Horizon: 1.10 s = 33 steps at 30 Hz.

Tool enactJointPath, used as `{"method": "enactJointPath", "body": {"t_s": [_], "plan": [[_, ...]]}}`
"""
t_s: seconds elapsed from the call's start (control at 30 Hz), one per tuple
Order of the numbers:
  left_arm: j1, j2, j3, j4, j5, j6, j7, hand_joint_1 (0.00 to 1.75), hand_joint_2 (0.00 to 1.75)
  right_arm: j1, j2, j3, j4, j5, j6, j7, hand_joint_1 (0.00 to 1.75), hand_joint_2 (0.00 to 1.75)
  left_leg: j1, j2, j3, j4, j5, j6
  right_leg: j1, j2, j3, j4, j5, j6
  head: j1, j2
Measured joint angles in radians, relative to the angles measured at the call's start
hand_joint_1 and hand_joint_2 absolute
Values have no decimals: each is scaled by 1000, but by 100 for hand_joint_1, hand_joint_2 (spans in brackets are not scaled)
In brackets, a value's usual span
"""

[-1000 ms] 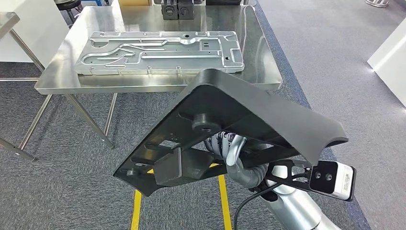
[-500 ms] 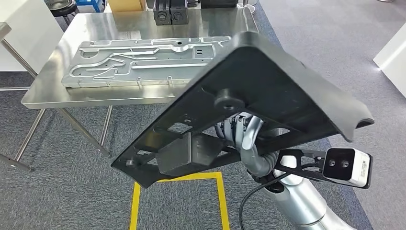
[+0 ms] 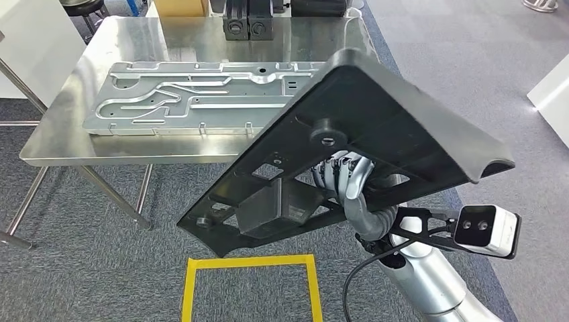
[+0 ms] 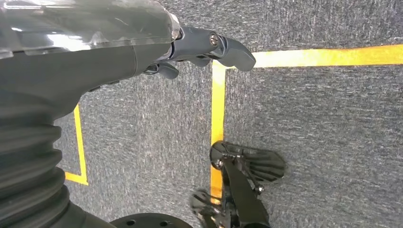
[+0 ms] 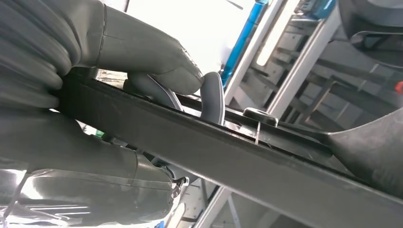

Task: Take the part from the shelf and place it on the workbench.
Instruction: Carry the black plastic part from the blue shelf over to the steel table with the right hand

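1. Black moulded part (image 3: 376, 127) gripped from beneath by right hand (image 3: 343, 176), tilted, raised in front of steel workbench (image 3: 54, 131).
2. Machined aluminium plate (image 3: 201, 97) flat on workbench.
3. Left hand (image 4: 190, 47) hanging over grey carpet (image 4: 309, 118), holding nothing, fingers loosely curled.

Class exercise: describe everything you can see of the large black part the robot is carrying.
The black part is a broad, matte, plastic-looking panel, bent along a rounded ridge, with a curled lip at one end. Its underside shows ribs, cut-outs, a round boss and a boxy block. It is held tilted in the air before the steel workbench, not touching it. The right hand grips it from beneath.
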Motion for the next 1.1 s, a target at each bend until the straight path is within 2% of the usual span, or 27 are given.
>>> {"method": "enactJointPath", "body": {"t_s": [0.03, 0.07, 0.1, 0.17, 0.2, 0.23, 0.3, 0.33, 0.37, 0.4, 0.47, 0.5, 0.53, 0.57, 0.6, 0.67, 0.7, 0.73, 0.83, 0.87, 0.9, 0.97, 1.0, 1.03, 1.07, 1.1], "plan": [[1, 0, 0, 0, 0, 0, 2, 0, 175, 4, -5, -1, 0, 0, -3, 0, 175, 175, 0, -2, 15, 0, -12, 0, -1, 0, -20, -2, -11, 0, 0, 0], [1, 0, 0, 0, 0, 0, 4, 0, 175, 6, -10, -2, 0, 0, -5, 0, 175, 175, 0, -3, 33, 0, -24, -1, -1, 0, -27, -32, 2, -3, 0, 0], [1, 0, -1, 0, 0, 0, 4, 0, 175, 7, -14, -3, -1, 0, -6, 0, 175, 175, 0, -4, 52, 0, -38, -3, -1, 0, -24, -84, 44, -8, 0, 0], [-1, -1, -1, 0, 0, -1, 4, 0, 175, 13, -21, -6, -6, 3, -5, 0, 175, 175, -2, -7, 81, 0, -64, -10, 3, -1, -8, -207, 169, -20, 0, 0], [-2, -1, -1, 0, 0, -2, 3, 0, 175, 19, -23, -9, -11, 9, -2, 0, 175, 175, -3, -8, 91, -2, -77, -16, 7, 0, -2, -247, 212, -26, 0, 0], [-3, -1, -2, 0, 0, -3, 2, 0, 175, 28, -25, -14, -18, 17, 4, 0, 175, 175, -4, -10, 100, 1, -85, -22, 10, 1, 2, -268, 231, -31, 0, 0], [-5, -1, -2, 0, 0, -6, -1, 0, 175, 41, -25, -22, -34, 35, 14, 0, 175, 175, -5, -9, 115, 9, -90, -35, 9, 3, 21, -276, 221, -42, 0, 0], [-6, 0, -3, 0, 0, -7, -3, 0, 175, 43, -24, -25, -43, 42, 16, 0, 175, 175, -4, -8, 115, 29, -88, -39, 7, 3, 35, -280, 214, -49, 0, 0], [-8, 0, -4, 0, 0, -9, -4, 0, 175, 43, -22, -26, -51, 47, 15, 0, 175, 175, -3, -6, 101, 63, -92, -43, 5, 3, 50, -283, 208, -54, 0, 0], [-11, 0, -6, 0, 0, -11, -4, 0, 175, 43, -20, -26, -58, 50, 12, 0, 175, 175, -1, -4, 73, 115, -104, -46, 4, 3, 63, -285, 200, -58, 0, 0], [-14, 0, -9, 0, 0, -15, -5, 0, 175, 47, -16, -26, -70, 57, 5, 0, 175, 175, 1, -1, -10, 231, -154, -53, 5, 3, 81, -286, 181, -63, 0, 0], [-13, 0, -10, 0, 0, -16, -5, 0, 175, 53, -14, -26, -77, 65, 2, 0, 175, 175, 2, -1, -48, 267, -181, -57, 5, 4, 92, -285, 170, -63, 0, 0], [-11, 0, -11, 0, 0, -17, -5, 0, 175, 62, -10, -26, -85, 76, 0, 0, 175, 175, 2, 0, -73, 276, -195, -59, 5, 5, 105, -285, 159, -62, 0, 0], [-9, 0, -11, 0, 0, -18, -5, 0, 175, 73, -5, -26, -93, 90, 1, 0, 175, 175, 2, 1, -83, 255, -188, -60, 5, 5, 120, -285, 147, -61, 0, 0], [-8, 0, -11, 0, 0, -18, -5, 0, 175, 84, 2, -26, -100, 103, 4, 0, 175, 175, 2, 2, -83, 208, -154, -58, 5, 5, 137, -285, 134, -59, 0, 0], [-4, 0, -11, 0, 0, -18, -5, 0, 175, 102, 14, -25, -110, 120, 9, 0, 175, 175, 0, 4, -74, 90, -36, -51, 6, 6, 167, -283, 107, -52, 0, 0], [-1, 0, -11, 0, 0, -18, -5, 0, 175, 107, 18, -25, -113, 124, 11, 0, 175, 175, -2, 5, -70, 52, 8, -45, 8, 7, 177, -282, 95, -47, 0, 0], [1, 0, -11, 0, 0, -18, -5, 0, 175, 112, 20, -25, -116, 126, 11, 0, 175, 175, -4, 5, -68, 34, 34, -40, 8, 8, 183, -282, 85, -41, 0, 0], [-1, 0, -9, 0, 0, -16, -8, 0, 175, 125, 32, -33, -130, 134, 45, 0, 175, 175, -4, 3, -53, 28, 33, -24, 7, 9, 193, -280, 63, -22, 0, 0], [-3, 0, -6, 0, 0, -14, -10, 0, 175, 132, 40, -43, -135, 139, 74, 0, 175, 175, -2, 3, -46, 23, 30, -18, 7, 7, 185, -259, 49, -17, 0, 0], [-5, -1, -2, 0, 0, -12, -12, 0, 175, 141, 49, -58, -139, 146, 108, 0, 175, 175, -1, 3, -39, 18, 26, -13, 5, 6, 163, -216, 28, -13, 0, 0], [-5, -1, 7, 0, 0, -10, -14, 0, 175, 163, 68, -95, -142, 165, 169, 0, 175, 175, -1, 3, -28, 15, 14, -6, 3, 5, 77, -77, -21, -7, 0, 0], [-4, -1, 9, 0, 0, -9, -15, 0, 175, 173, 77, -114, -143, 176, 188, 0, 175, 175, -2, 2, -23, 15, 7, -5, 3, 5, 31, -16, -32, -5, 0, 0], [-2, -1, 12, 0, 0, -9, -16, 0, 175, 180, 87, -131, -144, 186, 197, 0, 175, 175, -3, 2, -15, 16, 0, -5, 2, 5, -2, 17, -23, -5, 0, 0], [0, -1, 16, 0, 0, -9, -17, 0, 175, 185, 95, -146, -147, 195, 200, 0, 175, 175, -4, 0, -6, 16, -7, -5, 3, 5, -14, 5, 10, -8, 0, 0], [1, -1, 19, 0, 0, -10, -19, 0, 175, 186, 102, -163, -149, 202, 196, 0, 175, 175, -6, -1, 7, 15, -16, -5, 5, 5, -6, -45, 62, -13, 0, 0]]}}
